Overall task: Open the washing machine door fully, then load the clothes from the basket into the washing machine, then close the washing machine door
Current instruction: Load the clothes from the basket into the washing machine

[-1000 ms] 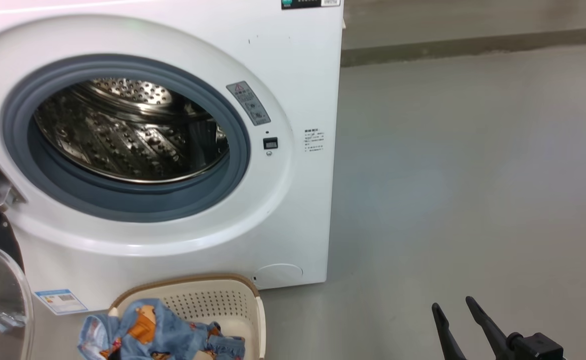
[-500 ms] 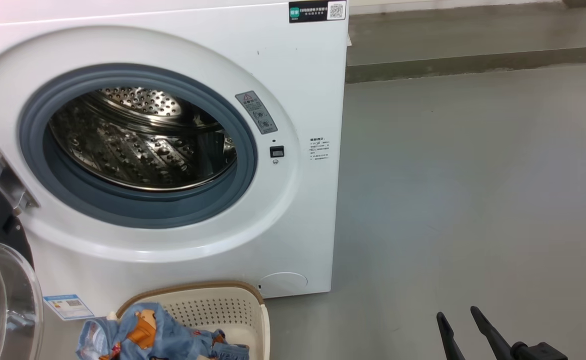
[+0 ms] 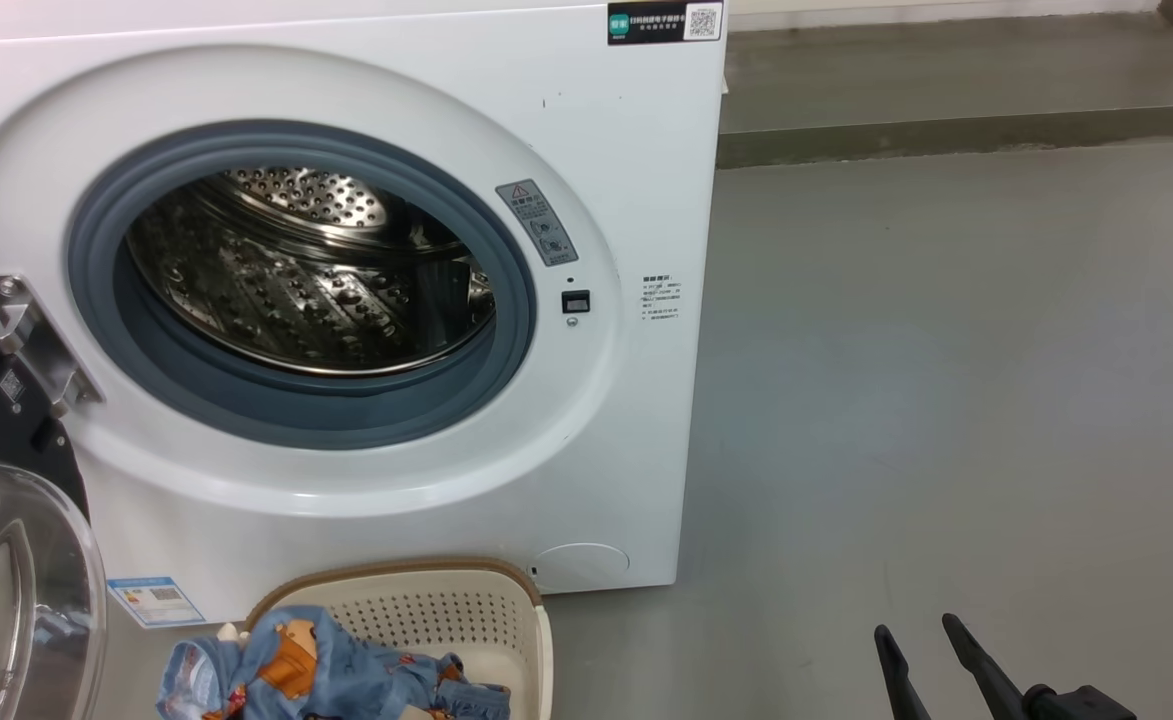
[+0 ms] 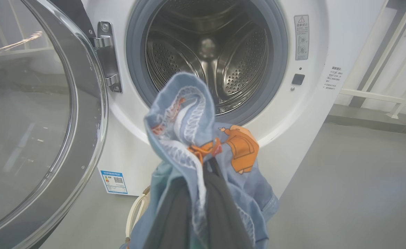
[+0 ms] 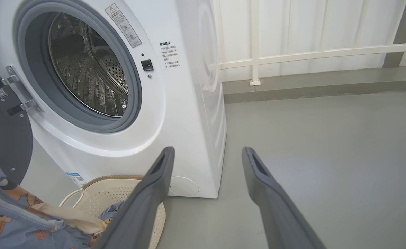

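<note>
Now, left gripper (image 4: 208, 169) pinching the clothes (image 4: 189, 114), carry them over the gasket (image 4: 137, 69) and far into the washing machine (image 4: 306, 110) before releasing; right gripper (image 5: 208, 149) idles spread

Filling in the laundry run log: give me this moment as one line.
washing machine door: open | drum: looks empty | left gripper: jaws shut on clothes, facing drum | right gripper: jaws open, empty | basket: holds clothes
</note>
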Robot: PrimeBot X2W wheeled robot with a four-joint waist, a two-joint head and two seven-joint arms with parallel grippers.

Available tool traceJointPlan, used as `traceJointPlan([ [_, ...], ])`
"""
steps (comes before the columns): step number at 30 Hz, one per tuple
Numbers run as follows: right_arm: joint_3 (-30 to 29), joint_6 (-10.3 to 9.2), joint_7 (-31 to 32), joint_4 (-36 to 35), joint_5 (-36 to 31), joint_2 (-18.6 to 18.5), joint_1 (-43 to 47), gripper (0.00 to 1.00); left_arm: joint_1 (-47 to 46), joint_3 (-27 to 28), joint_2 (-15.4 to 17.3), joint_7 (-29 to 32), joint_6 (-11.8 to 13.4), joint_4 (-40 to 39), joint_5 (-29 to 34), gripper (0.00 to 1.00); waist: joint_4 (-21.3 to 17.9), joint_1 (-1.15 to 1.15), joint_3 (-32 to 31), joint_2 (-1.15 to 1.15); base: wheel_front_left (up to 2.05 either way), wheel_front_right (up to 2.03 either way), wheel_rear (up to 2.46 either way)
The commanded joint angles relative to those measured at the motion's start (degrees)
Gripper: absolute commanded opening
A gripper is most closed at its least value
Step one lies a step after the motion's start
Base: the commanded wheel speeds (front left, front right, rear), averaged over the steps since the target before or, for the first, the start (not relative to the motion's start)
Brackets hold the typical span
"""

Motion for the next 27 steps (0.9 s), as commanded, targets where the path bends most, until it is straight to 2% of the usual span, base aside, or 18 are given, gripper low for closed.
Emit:
traceJointPlan([
  [1, 1.8, 0.10, -0.3, -1.5, -0.2, -0.4, -2.1, 1.00, -1.5, 2.0, 0.3, -0.8, 0.3, -2.0, 0.7, 0.00, 0.0, 0.00, 0.1, 0.00, 0.00, 0.00, 0.00],
  [15, 2.8, 0.10, -0.3, -1.2, 0.1, -0.3, -2.5, 1.00, -4.7, 3.0, 0.3, -0.8, -0.1, -1.1, -2.3, 0.00, -3.1, 0.00, 1.1, 0.00, 0.00, 0.00, 0.00],
  [27, 3.5, 0.10, -0.3, -1.4, 0.3, 0.4, -4.4, 1.00, -18.5, 5.1, 0.3, -0.8, -1.9, 6.3, -3.0, 0.00, -8.4, 0.00, 6.5, 0.00, 0.00, 0.00, 0.00],
])
